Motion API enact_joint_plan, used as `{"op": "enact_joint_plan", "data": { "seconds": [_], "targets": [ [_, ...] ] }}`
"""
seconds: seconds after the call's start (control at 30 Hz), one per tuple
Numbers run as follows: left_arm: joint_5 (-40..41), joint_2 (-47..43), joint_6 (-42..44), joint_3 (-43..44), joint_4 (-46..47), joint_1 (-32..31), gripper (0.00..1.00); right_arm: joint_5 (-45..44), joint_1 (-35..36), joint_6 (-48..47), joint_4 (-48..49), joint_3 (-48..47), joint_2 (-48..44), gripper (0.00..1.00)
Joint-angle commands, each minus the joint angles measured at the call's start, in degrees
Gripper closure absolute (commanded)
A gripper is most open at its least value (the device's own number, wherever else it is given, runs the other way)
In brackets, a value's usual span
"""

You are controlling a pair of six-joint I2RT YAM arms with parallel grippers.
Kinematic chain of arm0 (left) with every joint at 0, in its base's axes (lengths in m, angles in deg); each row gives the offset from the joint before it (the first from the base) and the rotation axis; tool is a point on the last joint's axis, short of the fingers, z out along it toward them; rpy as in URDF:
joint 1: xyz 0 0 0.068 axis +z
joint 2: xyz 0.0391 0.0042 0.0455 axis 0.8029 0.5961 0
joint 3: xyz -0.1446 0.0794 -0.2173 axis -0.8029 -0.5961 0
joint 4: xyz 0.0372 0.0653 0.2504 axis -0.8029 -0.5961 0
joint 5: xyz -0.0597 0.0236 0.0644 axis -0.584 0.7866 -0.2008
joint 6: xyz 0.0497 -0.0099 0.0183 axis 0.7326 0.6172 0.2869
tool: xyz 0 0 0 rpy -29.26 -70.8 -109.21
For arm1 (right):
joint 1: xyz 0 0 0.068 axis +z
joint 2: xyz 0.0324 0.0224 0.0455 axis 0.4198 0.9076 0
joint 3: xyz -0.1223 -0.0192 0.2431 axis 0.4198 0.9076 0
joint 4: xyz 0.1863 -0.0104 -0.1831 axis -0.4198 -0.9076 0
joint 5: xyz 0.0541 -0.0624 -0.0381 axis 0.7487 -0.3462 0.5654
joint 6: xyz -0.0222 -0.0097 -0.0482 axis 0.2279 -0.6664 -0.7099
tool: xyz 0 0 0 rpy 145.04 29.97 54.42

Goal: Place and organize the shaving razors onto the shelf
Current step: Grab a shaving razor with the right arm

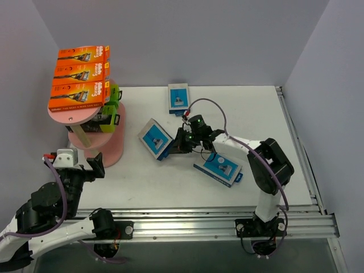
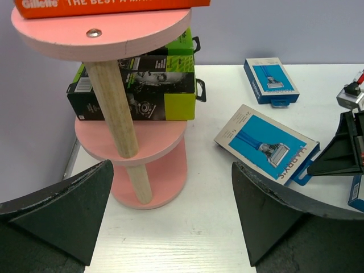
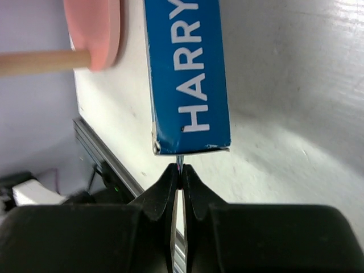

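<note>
The pink shelf [image 1: 108, 149] stands at the far left. Three orange razor packs [image 1: 79, 85] lie on its top board and black-and-lime packs [image 1: 108, 116] on its middle board [image 2: 148, 142]. My right gripper [image 1: 173, 146] is shut on the thin hang tab of a blue pack [image 1: 153, 136], which is lifted off the table. In the right wrist view the jaws [image 3: 180, 173] pinch that tab under the pack [image 3: 187, 74]. Two more blue packs lie on the table, one at the back [image 1: 178, 96] and one near the right arm [image 1: 218, 166]. My left gripper [image 2: 170, 227] is open and empty, in front of the shelf.
Aluminium rails run along the table's near edge [image 1: 199, 219] and right edge [image 1: 296, 136]. Grey walls close in the left, back and right sides. The shelf's wooden upright [image 2: 116, 108] stands in front of the black-and-lime packs [image 2: 142, 91].
</note>
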Motion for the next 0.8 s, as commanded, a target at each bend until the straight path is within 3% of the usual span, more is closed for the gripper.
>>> {"op": "enact_joint_plan", "data": {
  "seconds": [0.0,0.07,0.43,0.77],
  "targets": [
    [-1.36,4.46,-0.61,3.7,0.4,-0.53,0.06,2.71,-0.91,-13.44,-16.12,-5.43,-6.8,1.0],
    [-2.59,6.05,-0.97,5.11,0.92,-0.53,0.06,1.23,-1.35,-16.35,-23.66,-8.07,-7.95,1.0],
    [-12.08,19.24,-4.48,7.93,8.12,-0.44,0.06,-6.94,-2.14,-31.82,-43.63,-15.28,-18.32,1.0],
    [-18.15,26.0,-9.4,4.15,19.38,-0.44,0.06,-7.93,-2.05,-37.37,-52.26,-14.67,-24.82,1.0]
  ]
}}
